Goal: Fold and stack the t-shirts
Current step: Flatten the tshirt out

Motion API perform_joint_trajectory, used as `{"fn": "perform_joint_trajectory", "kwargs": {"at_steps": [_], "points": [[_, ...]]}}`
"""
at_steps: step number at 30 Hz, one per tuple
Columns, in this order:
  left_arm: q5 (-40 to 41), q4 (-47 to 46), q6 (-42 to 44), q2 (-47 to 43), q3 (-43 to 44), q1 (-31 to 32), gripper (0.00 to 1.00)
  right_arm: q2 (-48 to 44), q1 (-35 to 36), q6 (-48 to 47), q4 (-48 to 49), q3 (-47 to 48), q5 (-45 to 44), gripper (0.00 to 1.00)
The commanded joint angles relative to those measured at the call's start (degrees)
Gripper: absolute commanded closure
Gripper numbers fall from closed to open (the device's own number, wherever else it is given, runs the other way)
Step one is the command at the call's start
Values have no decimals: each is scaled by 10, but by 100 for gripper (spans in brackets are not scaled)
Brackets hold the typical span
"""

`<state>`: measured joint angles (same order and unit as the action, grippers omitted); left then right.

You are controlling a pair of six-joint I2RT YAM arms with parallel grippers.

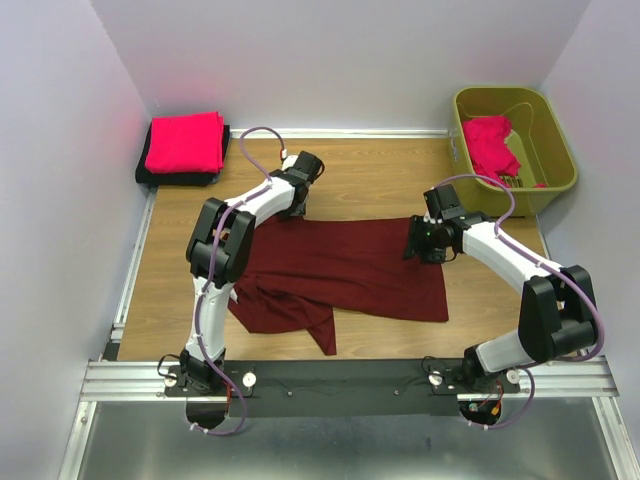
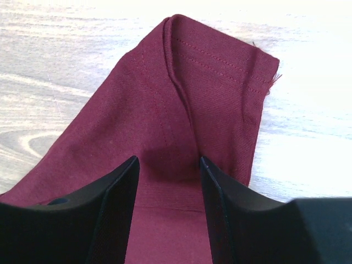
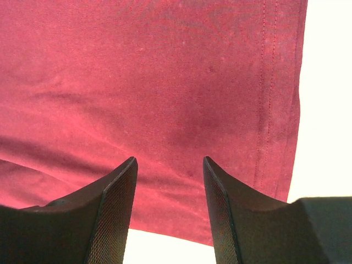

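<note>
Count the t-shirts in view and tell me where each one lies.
4. A dark maroon cloth t-shirt spread mid-table; a folded pinkish-red t-shirt atop a folded black one, far left; a crumpled pinkish-red one in the olive-green plastic bin. More may hide there.

I found the spread t-shirt [image 1: 350,265] lying across the middle of the table [image 1: 370,175], with its bunched end toward the near left. The folded stack [image 1: 185,145], one shirt on another, sat in the far left corner. The bin [image 1: 548,135] sat far right with a crumpled t-shirt [image 1: 488,145] inside. My left gripper [image 2: 168,165] hung over the spread shirt's far left corner and my right gripper [image 3: 169,165] over its right end, well apart.
</note>
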<state>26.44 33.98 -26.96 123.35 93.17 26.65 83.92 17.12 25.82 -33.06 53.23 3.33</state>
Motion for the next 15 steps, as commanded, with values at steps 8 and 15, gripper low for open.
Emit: {"fn": "perform_joint_trajectory", "kwargs": {"at_steps": [8, 15], "points": [[11, -8, 9, 22, 5, -3, 82, 7, -1, -10, 12, -9, -1, 42], [46, -1, 32, -12, 10, -19, 90, 7, -1, -14, 12, -3, -10, 42]]}}
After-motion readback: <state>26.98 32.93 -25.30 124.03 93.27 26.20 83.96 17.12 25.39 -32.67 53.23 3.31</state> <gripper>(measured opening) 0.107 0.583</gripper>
